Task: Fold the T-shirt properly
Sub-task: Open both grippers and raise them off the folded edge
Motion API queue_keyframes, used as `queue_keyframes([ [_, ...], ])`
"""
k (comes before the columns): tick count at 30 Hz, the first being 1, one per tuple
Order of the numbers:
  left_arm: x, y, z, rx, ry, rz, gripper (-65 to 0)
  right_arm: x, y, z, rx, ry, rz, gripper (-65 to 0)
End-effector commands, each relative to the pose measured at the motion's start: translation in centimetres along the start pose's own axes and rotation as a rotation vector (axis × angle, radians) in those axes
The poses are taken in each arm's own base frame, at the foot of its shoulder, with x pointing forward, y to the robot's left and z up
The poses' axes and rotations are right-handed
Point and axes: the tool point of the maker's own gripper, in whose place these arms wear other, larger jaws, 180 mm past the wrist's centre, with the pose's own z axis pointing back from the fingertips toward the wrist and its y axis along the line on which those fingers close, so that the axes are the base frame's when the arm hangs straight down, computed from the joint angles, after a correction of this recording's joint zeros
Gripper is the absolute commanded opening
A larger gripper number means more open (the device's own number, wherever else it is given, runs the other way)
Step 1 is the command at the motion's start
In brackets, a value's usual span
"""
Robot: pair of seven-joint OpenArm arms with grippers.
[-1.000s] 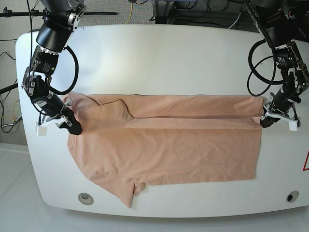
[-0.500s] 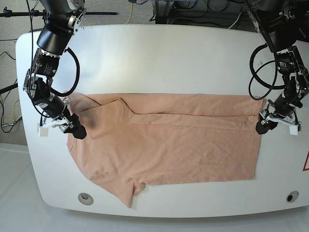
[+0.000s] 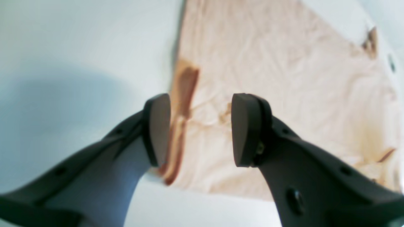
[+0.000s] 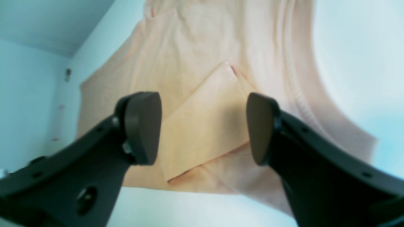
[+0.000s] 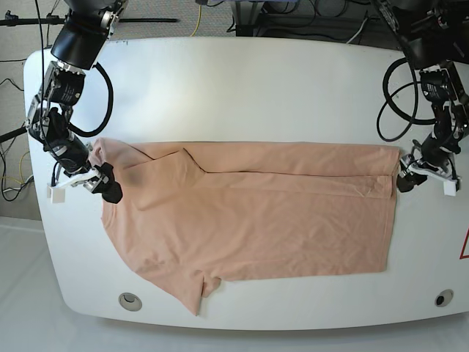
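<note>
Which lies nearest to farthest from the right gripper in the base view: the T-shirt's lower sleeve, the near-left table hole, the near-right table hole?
From the right gripper:
1. Near-left table hole, front left.
2. T-shirt's lower sleeve, bottom centre-left.
3. Near-right table hole, far front right.

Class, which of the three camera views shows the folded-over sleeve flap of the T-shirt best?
The right wrist view: the sleeve flap lies large between the open right gripper fingers, edges clear. The base view shows it small on the T-shirt. The left wrist view shows only the hem end.

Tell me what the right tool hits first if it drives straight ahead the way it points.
Most likely the folded flap of the T-shirt, lying between the open right tool's tips; depth is unclear.
</note>
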Motion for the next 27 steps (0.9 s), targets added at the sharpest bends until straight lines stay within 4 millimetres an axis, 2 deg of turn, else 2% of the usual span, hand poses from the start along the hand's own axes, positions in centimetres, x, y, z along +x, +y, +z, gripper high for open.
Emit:
queue_keyframes([
  [1, 3.0, -1.1, 1.3, -0.026, -0.096, -0.061, -37.8, 2.2, 1.0, 1.1, -0.014, -0.062, 0.102, -24.4],
  [8, 2.5, -1.3, 2.6, -0.015, -0.107, -0.133, -37.4, 1.8, 0.3, 2.6, -0.102, -0.06, 0.195, -24.0],
  [10, 2.0, -1.3, 3.2, -0.01, -0.088, -0.168, -37.2, 1.2, 0.6, 3.5, -0.117, -0.046, 0.253, -24.1],
  [16, 1.3, -1.2, 3.9, 0.009, -0.072, -0.234, -37.3, 0.4, 1.0, 4.5, -0.122, -0.033, 0.303, -23.9],
  [27, -1.9, 0.3, 5.1, 0.085, 0.011, -0.316, -36.6, -0.9, 1.2, 6.1, -0.145, -0.002, 0.37, -24.1],
])
